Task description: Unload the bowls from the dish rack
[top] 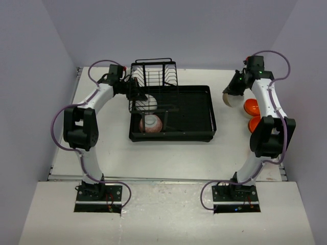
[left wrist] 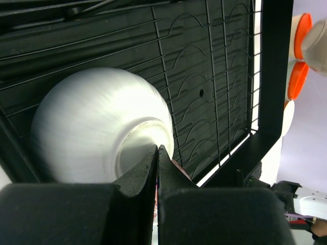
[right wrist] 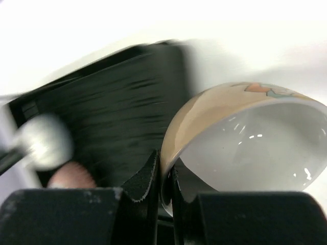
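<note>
- My right gripper (right wrist: pixel 164 164) pinches the rim of a beige bowl (right wrist: pixel 245 148), right of the dish rack (top: pixel 191 109).
- My left gripper (left wrist: pixel 157 153) is closed, tips at a white bowl (left wrist: pixel 92 117).

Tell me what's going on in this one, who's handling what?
The right fingers pinch the rim of a beige bowl, held over the table to the right of the dish rack, near two orange bowls already set out there. The left fingers are shut, with their tips at the foot of a white bowl in the rack. A pink patterned bowl also sits inside.
</note>
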`<state>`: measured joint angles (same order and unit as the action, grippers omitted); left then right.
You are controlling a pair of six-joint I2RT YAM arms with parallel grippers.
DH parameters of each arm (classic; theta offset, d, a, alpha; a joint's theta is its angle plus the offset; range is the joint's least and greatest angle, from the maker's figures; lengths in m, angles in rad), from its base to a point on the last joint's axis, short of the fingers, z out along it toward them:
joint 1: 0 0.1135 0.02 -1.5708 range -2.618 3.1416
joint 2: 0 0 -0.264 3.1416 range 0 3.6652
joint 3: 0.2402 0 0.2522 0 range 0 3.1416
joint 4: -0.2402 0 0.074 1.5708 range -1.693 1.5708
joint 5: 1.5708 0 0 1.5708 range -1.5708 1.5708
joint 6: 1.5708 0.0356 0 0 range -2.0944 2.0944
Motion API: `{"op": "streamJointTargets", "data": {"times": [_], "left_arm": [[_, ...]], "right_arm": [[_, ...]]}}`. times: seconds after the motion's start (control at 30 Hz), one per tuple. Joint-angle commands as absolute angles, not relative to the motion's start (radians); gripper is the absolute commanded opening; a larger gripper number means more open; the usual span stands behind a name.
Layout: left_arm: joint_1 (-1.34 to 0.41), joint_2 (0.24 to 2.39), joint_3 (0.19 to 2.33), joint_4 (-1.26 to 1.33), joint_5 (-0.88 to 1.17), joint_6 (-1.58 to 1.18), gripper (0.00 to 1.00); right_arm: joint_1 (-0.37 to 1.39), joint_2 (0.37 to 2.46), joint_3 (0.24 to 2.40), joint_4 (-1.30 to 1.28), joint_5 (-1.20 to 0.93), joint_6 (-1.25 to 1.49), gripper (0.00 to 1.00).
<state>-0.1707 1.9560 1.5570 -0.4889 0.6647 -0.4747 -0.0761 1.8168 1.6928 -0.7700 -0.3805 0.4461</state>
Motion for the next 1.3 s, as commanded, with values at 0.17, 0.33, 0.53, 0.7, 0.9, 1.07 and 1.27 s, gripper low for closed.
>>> {"op": "streamJointTargets", "data": {"times": [0.17, 0.33, 0.53, 0.7, 0.9, 1.07, 1.27], "left_arm": [[-0.164, 1.904, 1.522, -0.508, 0.546, -0.445, 0.00], [-0.164, 1.899, 1.514, -0.506, 0.554, -0.454, 0.00], [-0.164, 1.879, 1.488, -0.495, 0.557, -0.463, 0.00], [-0.164, 1.862, 1.480, -0.495, 0.568, -0.465, 0.00], [-0.166, 1.844, 1.454, -0.486, 0.574, -0.466, 0.00], [-0.164, 1.838, 1.443, -0.482, 0.588, -0.469, 0.00], [-0.164, 1.827, 1.443, -0.479, 0.588, -0.471, 0.00]], "right_arm": [[-0.095, 1.657, 1.657, -0.957, 0.262, 0.420, 0.00], [-0.121, 1.615, 1.611, -0.977, 0.366, 0.449, 0.00], [-0.146, 1.476, 1.389, -0.956, 0.462, 0.554, 0.00], [-0.227, 1.410, 1.191, -0.913, 0.465, 0.577, 0.00], [-0.275, 1.327, 1.065, -0.859, 0.477, 0.538, 0.00], [-0.290, 1.324, 1.045, -0.864, 0.494, 0.534, 0.00], [-0.307, 1.316, 0.996, -0.859, 0.500, 0.543, 0.00]]}}
